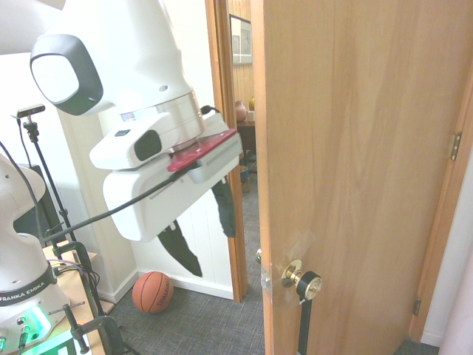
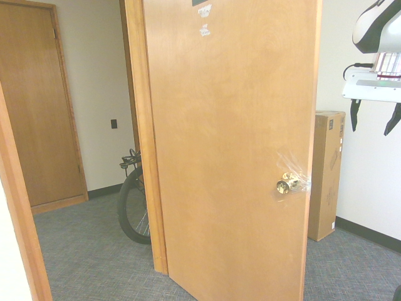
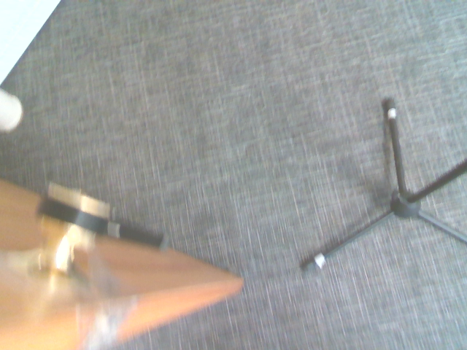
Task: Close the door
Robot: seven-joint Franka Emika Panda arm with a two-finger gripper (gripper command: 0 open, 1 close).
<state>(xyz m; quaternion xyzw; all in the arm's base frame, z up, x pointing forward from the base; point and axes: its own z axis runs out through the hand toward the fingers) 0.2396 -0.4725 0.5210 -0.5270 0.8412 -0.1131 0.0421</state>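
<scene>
Door (image 1: 355, 148) stands partly open, swung out from its frame (image 1: 225, 140); hinges on the far right edge in the first exterior view, free edge toward the arm. Brass knob (image 1: 303, 281) sits low on the free edge, thin black strap (image 1: 304, 325) hanging from it, clear tape around the latch area. Gripper (image 1: 207, 229) hangs in the air to the left of the door edge in that view, pointing mostly down, clear of the door and knob, no contact. Fingers (image 1: 179, 250) are spread wide apart, released, nothing between them. Second exterior view shows the other face of the door (image 2: 232, 144) with the knob (image 2: 287, 184) near its right edge, gripper (image 2: 374, 119) up at the far right, well apart from the door. Left of the doorway: a basketball (image 1: 153, 291) on the grey carpet (image 1: 199, 325) by the white wall. Behind the door on the other side: a bicycle wheel (image 2: 133, 207), a tall cardboard box (image 2: 327, 172) against the wall, a second closed door (image 2: 37, 106) far left. Wrist view is blurred: carpet (image 3: 241, 131), door's free edge (image 3: 146, 292) and the knob (image 3: 62, 251) seen from above.
</scene>
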